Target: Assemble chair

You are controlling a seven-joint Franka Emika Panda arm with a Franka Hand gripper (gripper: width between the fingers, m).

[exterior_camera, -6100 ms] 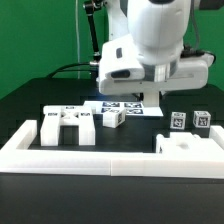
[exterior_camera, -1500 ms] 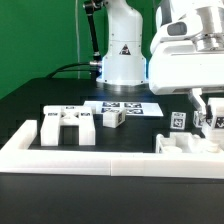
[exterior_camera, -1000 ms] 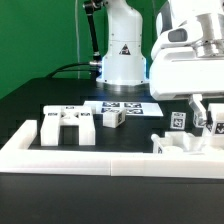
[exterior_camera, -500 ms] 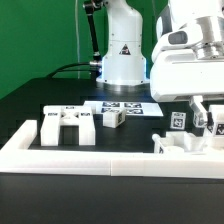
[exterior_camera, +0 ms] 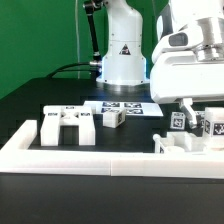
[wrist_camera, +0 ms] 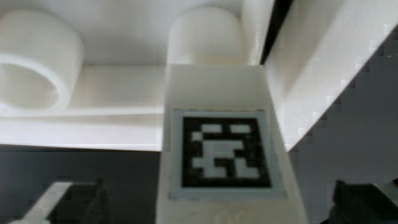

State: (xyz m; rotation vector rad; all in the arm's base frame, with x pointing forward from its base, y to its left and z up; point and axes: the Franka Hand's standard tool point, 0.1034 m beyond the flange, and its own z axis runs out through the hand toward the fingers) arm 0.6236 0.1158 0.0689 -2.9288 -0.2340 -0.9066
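Spread wider now, fingers (wrist_camera: 54, 205) flank the matte white square post (wrist_camera: 219, 110).

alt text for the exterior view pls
The gripper hangs at a tagged white post on a black table, at the exterior view's right. Toward the exterior view's left lie a bracket piece, a small cube and the marker board, behind a low white wall.
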